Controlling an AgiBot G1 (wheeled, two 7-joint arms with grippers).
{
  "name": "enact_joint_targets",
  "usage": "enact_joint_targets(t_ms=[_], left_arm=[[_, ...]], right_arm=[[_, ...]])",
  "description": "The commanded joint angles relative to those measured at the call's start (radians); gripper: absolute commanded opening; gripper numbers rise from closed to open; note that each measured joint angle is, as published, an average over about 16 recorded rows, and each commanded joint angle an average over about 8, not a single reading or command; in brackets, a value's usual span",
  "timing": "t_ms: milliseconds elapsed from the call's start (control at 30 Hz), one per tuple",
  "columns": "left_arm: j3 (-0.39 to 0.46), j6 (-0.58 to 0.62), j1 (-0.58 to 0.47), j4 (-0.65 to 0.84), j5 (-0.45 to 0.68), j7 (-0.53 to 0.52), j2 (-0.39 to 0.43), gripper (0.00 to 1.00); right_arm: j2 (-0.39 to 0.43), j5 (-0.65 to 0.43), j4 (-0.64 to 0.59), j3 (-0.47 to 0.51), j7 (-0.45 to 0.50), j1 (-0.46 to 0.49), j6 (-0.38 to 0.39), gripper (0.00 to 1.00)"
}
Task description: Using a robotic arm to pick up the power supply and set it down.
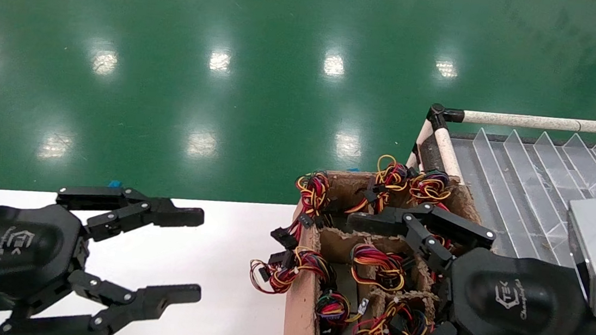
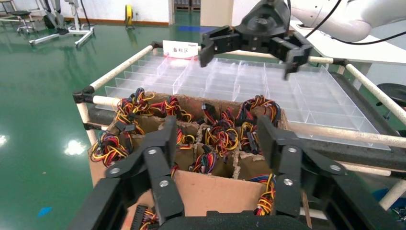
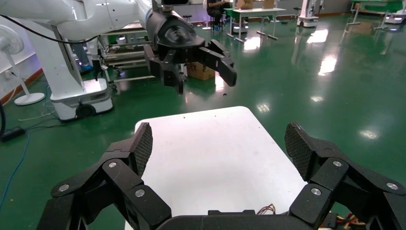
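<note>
The right gripper point(image 1: 382, 290) hangs spread over the box point(image 1: 300, 299); the left gripper point(image 1: 196, 256) (idle) gapes too. The contents look loose, flexible; wires show, not casing.

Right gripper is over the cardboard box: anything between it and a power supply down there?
The right gripper hangs open over the divided cardboard box. Coloured wire bundles fill the compartments; no metal power supply body shows, so the wires cover whatever lies beneath.

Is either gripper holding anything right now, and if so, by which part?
Nothing is held. The left gripper hangs open over the white table; the right gripper is open above the cardboard box of wire bundles.
</note>
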Motion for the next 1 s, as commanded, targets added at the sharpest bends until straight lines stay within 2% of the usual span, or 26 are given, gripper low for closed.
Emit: enact_joint_targets(t_ms=[33, 233, 433, 500, 567, 733, 767, 833, 1000], left_arm=[[0.0, 0.0, 0.0, 0.0, 0.0, 0.0, 0.0, 0.0], [0.0, 0.0, 0.0, 0.0, 0.0, 0.0, 0.0, 0.0], [0.0, 0.0, 0.0, 0.0, 0.0, 0.0, 0.0, 0.0], [0.0, 0.0, 0.0, 0.0, 0.0, 0.0, 0.0, 0.0], [0.0, 0.0, 0.0, 0.0, 0.0, 0.0, 0.0, 0.0], [0.0, 0.0, 0.0, 0.0, 0.0, 0.0, 0.0, 0.0], [0.0, 0.0, 0.0, 0.0, 0.0, 0.0, 0.0, 0.0], [0.0, 0.0, 0.0, 0.0, 0.0, 0.0, 0.0, 0.0], [0.0, 0.0, 0.0, 0.0, 0.0, 0.0, 0.0, 0.0]], right_arm=[[0.007, -0.003, -0.004, 0.003, -0.003, -0.001, 0.003, 1.0], [-0.027, -0.081, -0.084, -0.024, 0.003, 0.034, 0.072, 1.0], [-0.113, -0.226, -0.177, -0.09, -0.001, 0.109, 0.158, 1.0], [-0.146, -0.265, -0.21, -0.112, -0.005, 0.136, 0.174, 0.96], [-0.181, -0.29, -0.246, -0.13, -0.009, 0.162, 0.18, 0.8], [-0.262, -0.328, -0.356, -0.164, -0.029, 0.217, 0.175, 0.18], [-0.277, -0.335, -0.379, -0.17, -0.035, 0.227, 0.174, 0.08], [-0.304, -0.349, -0.423, -0.181, -0.051, 0.245, 0.176, 0.0], [-0.355, -0.376, -0.524, -0.198, -0.101, 0.278, 0.172, 0.0]])
